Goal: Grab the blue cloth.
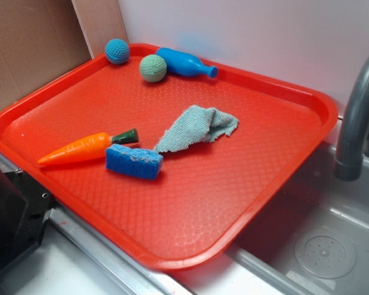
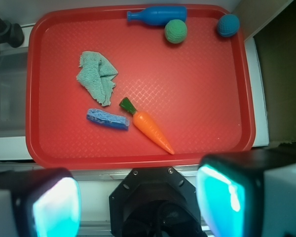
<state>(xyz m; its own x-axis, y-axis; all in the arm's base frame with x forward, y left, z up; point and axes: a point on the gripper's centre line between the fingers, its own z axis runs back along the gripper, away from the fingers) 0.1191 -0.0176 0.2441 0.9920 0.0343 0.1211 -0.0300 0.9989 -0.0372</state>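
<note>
In the wrist view we are seeing the cloth (image 2: 96,76) lying crumpled in the upper left of the tray (image 2: 202,98), just above the sponge (image 2: 107,119). Our gripper (image 2: 138,202), jaws standing wide open, is hanging well apart at the bottom edge.

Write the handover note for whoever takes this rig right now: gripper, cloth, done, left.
Gripper: open and empty, held above the near edge of the red plastic tray, touching nothing.
Pale grey-blue knitted cloth: crumpled on the tray, one corner reaching the bright blue rectangular sponge; the orange toy carrot lies close by.
Done: nothing; cloth not grasped.
Left: move over the cloth, descend, close on it, lift. Avoid the sponge, which is also blue.
</note>
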